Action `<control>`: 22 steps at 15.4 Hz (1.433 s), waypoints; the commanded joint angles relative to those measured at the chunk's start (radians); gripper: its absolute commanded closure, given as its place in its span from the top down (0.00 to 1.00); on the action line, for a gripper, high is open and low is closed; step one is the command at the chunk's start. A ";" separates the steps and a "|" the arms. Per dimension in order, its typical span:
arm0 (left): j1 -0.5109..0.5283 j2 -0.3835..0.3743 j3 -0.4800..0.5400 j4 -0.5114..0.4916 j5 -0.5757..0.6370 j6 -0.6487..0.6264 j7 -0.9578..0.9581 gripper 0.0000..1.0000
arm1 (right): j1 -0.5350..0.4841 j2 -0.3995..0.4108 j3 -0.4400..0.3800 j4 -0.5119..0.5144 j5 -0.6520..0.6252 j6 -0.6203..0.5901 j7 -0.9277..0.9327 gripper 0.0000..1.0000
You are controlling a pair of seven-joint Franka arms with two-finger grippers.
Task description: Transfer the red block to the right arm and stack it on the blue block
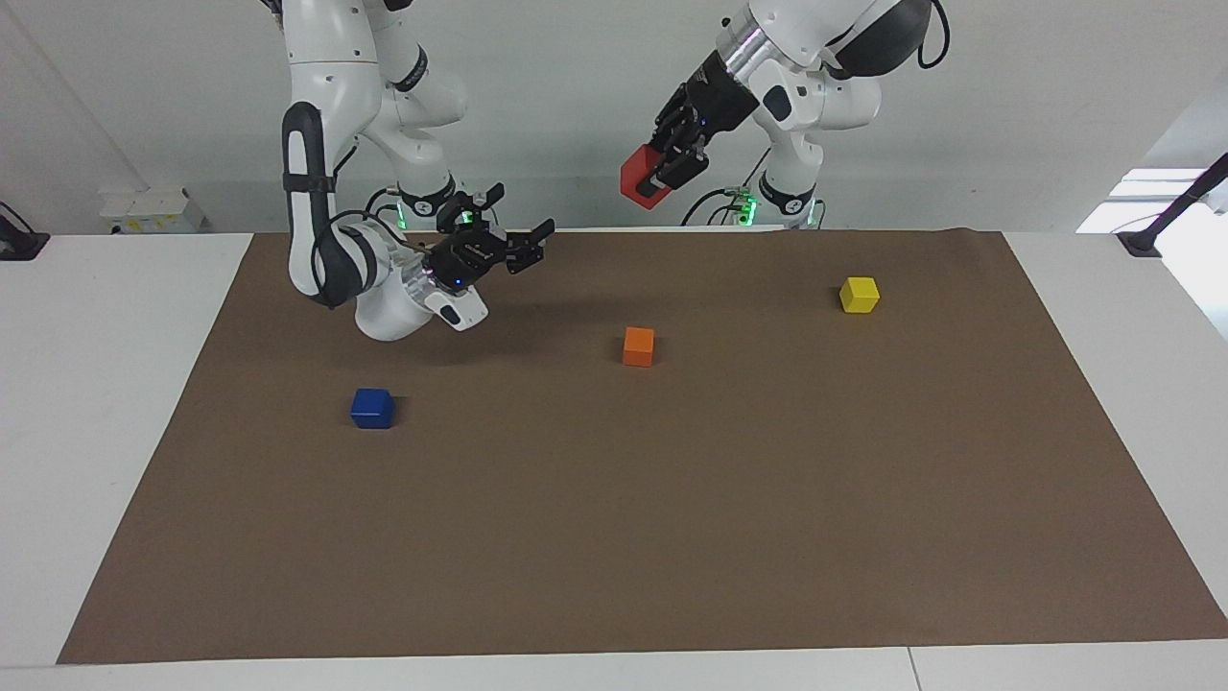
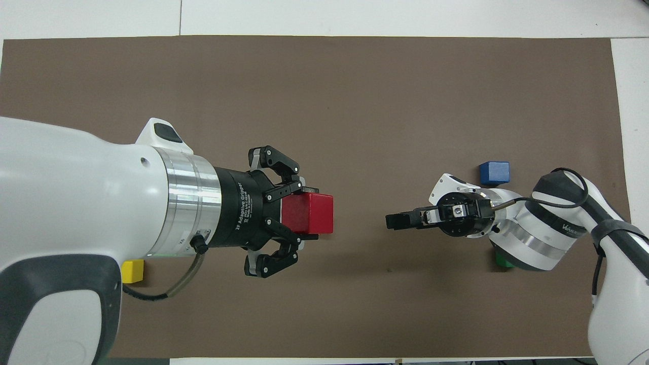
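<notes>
Red block aloft, clenched in left gripper jaws; right gripper jaws apparently spread, empty.
</notes>
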 commanded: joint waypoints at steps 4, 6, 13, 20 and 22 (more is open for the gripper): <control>-0.149 -0.093 0.005 -0.189 -0.041 0.232 -0.071 0.00 | 0.136 -0.016 -0.002 -0.052 0.209 0.007 0.050 1.00; -0.192 -0.116 0.006 -0.230 -0.041 0.282 -0.071 0.00 | 0.164 -0.016 -0.002 -0.053 0.230 0.027 0.051 1.00; -0.192 -0.130 0.005 -0.260 -0.041 0.307 -0.102 0.00 | 0.236 -0.022 -0.002 -0.053 0.281 0.023 0.031 1.00; -0.189 -0.133 0.006 -0.283 -0.037 0.352 -0.178 0.00 | 0.274 -0.027 0.000 -0.053 0.281 0.014 0.022 1.00; -0.188 -0.138 0.006 -0.286 -0.036 0.346 -0.178 0.00 | 0.274 -0.027 0.000 -0.053 0.279 0.014 0.037 1.00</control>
